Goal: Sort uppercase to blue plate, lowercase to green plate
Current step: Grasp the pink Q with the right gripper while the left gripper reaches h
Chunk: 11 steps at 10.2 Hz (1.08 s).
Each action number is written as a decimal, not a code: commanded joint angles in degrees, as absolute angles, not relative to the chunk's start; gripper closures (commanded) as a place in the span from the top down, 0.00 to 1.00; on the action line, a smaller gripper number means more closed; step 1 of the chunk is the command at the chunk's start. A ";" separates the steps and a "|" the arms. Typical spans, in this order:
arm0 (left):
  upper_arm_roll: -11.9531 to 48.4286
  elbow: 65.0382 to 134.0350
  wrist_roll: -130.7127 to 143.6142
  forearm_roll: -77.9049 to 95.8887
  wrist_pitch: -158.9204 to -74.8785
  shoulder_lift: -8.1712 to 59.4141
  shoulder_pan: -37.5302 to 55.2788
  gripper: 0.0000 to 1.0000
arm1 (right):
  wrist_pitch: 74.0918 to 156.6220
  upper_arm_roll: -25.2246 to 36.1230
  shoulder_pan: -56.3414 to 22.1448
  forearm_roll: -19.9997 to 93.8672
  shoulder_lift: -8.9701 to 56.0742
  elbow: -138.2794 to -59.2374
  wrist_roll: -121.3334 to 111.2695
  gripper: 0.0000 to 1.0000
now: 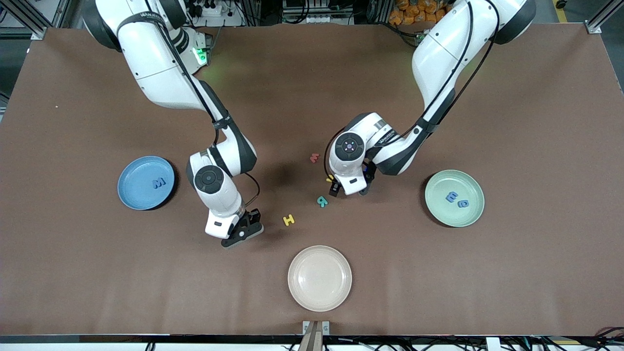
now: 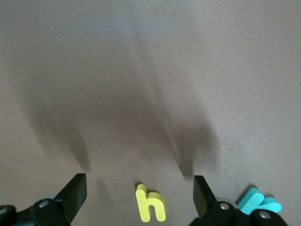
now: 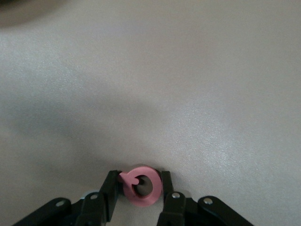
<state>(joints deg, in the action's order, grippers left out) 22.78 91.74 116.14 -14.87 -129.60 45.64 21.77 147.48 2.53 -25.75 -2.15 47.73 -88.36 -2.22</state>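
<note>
Uppercase letters lie scattered: the blue M (image 1: 159,183) rests in the blue plate (image 1: 134,197) toward my right arm's end of the surface, while the yellow H (image 1: 288,220) and teal R (image 1: 321,201) lie on the bare brown surface (image 1: 536,122) near the middle. The red Q (image 3: 141,186) is pinched between the jaws of my right gripper (image 3: 140,187), low over the surface between the blue plate and the yellow H.

Lowercase letters: two blue ones, the blue m (image 1: 451,197) and the blue rounded letter (image 1: 463,204), sit side by side in the green plate (image 1: 441,214) toward my left arm's end. The red m (image 1: 314,157) lies farther from the front camera than the teal R. The yellow h (image 2: 149,205) lies flat on the surface directly between the spread jaws of my left gripper (image 2: 141,195), untouched.

A cream plate (image 1: 319,278) sits nearest the front camera, holding nothing. Along the top edge of the surface stand metal frame posts, cables and a power strip.
</note>
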 commanded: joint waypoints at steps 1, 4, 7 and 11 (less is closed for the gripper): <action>22.85 90.62 117.25 -16.26 -129.02 46.14 22.06 1.00 | 145.21 2.46 -25.05 -1.85 47.90 -88.16 -4.91 0.35; 22.85 90.62 117.51 -15.82 -129.02 46.84 22.41 1.00 | 138.10 2.55 -24.61 -1.85 45.80 -88.07 -7.20 0.35; 23.11 90.62 117.69 -15.64 -129.02 47.20 22.94 1.00 | 130.38 2.72 -23.56 -1.76 42.73 -88.33 -8.60 0.35; 23.20 90.44 117.51 -15.64 -129.02 47.29 23.20 1.00 | 112.10 5.62 -22.68 -1.84 38.24 -88.51 -9.93 0.35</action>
<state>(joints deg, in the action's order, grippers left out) 23.07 91.54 116.16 -14.88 -129.57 46.78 22.85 115.85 4.87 -22.97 -2.16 40.08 -87.24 -9.13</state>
